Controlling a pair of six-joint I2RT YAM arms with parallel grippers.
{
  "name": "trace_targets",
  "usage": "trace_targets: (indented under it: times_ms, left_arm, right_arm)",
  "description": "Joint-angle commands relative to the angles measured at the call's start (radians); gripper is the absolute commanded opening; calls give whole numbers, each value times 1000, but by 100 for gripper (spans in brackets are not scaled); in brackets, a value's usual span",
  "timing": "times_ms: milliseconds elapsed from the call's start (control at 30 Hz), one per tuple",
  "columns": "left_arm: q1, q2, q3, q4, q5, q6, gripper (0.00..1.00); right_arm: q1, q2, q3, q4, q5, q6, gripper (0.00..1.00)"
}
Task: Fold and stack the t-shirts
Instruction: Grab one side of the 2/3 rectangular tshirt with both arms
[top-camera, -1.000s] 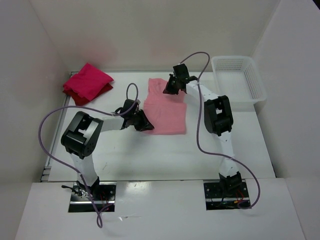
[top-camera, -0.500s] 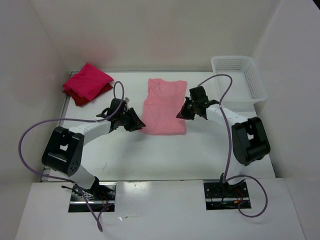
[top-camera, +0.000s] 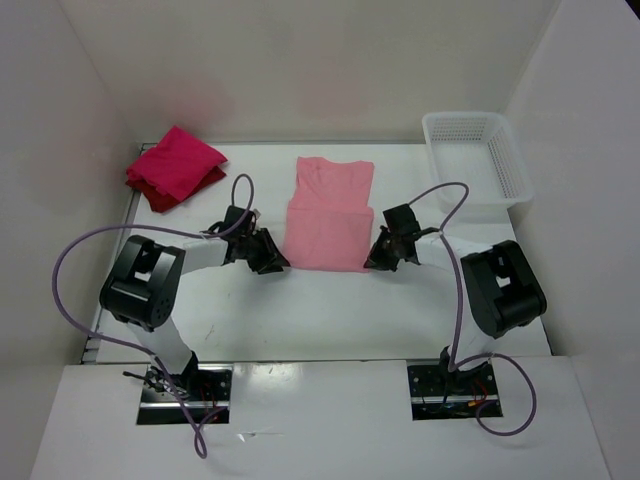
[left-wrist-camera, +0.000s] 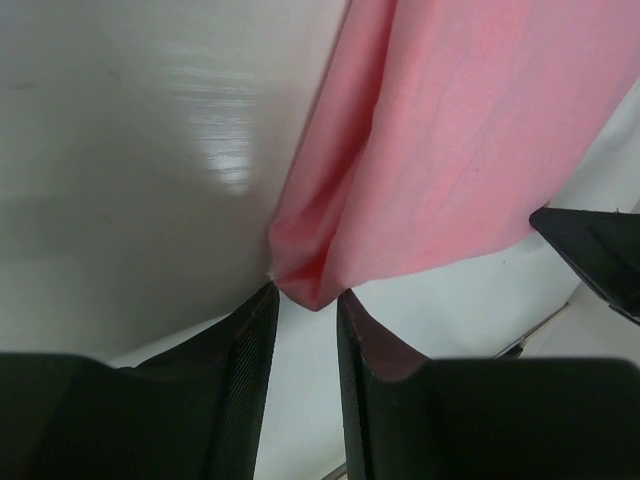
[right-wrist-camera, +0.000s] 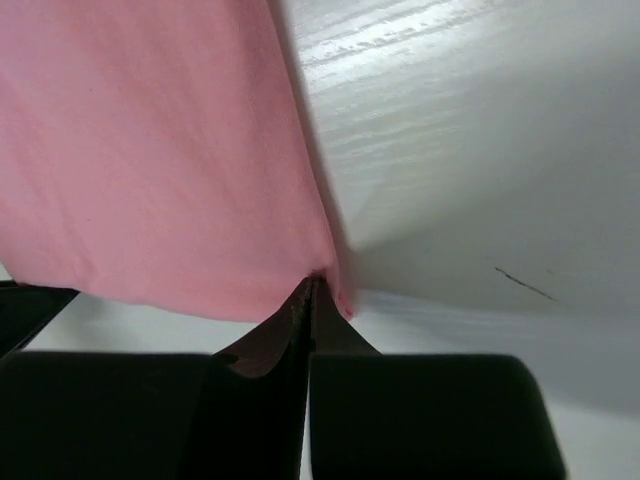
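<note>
- Salmon-pink soft cloth makes up the t-shirt that is laid flat as a long rectangle on the white worktop (top-camera: 320, 320). This salmon-pink t-shirt (top-camera: 330, 215) is found between the two end effectors and stretches away from them.
- The left end effector (top-camera: 272, 260) is placed at the shirt's near left corner. Its fingers are parted by a narrow gap, and bare worktop is seen between them. The tip of the corner sits just at the mouth of that gap and is not clamped.
- The right end effector (top-camera: 383, 257) is placed at the near right corner. Its fingers are pressed fully together, and their tips only touch the shirt's corner, without pinching it.
- A bright crimson cloth t-shirt (top-camera: 180, 160) is seen lying on a dark red cloth t-shirt (top-camera: 160, 197), well beyond and to the left of the left end effector.
- A white perforated plastic basket (top-camera: 475, 118) is seen beyond and to the right of the right end effector, apart from the shirts.
</note>
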Motion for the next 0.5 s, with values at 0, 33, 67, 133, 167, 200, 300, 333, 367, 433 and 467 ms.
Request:
trace_targets:
  times_ms: [0, 33, 67, 133, 167, 200, 300, 333, 367, 433, 467]
  left_arm:
    - [35, -40, -77, -23, -59, 17, 39]
    - [35, -64, -86, -23, -59, 17, 39]
    - [35, -90, -86, -23, -59, 17, 39]
    - [35, -170, -95, -23, -70, 6, 44]
    - [35, -190, -95, -32, -88, 6, 46]
    - [35, -203, -95, -32, -88, 6, 50]
    - [35, -148, -43, -32, -74, 15, 56]
    - [35, -123, -31, -32, -64, 24, 56]
    - [35, -100, -31, -32, -53, 24, 57]
    - [35, -43, -19, -3, -31, 24, 57]
    - [35, -28, -19, 9, -21, 24, 58]
  right_arm:
    - [7, -78, -31, 14, 56, 10, 1]
    - [7, -93, -31, 3, 56, 10, 3]
    - [7, -112, -31, -6, 56, 10, 12]
    - [7, -176, -31, -20, 72, 19, 23]
    - [7, -198, -45, -29, 72, 30, 32]
    - [7, -227, -56, -29, 81, 30, 36]
    - [7, -227, -89, -6, 65, 48, 44]
    - [7, -198, -89, 3, 40, 48, 46]
    - [7, -187, -89, 3, 30, 48, 47]
    - [7, -175, -102, 35, 15, 48, 50]
    - [7, -161, -102, 36, 6, 48, 50]
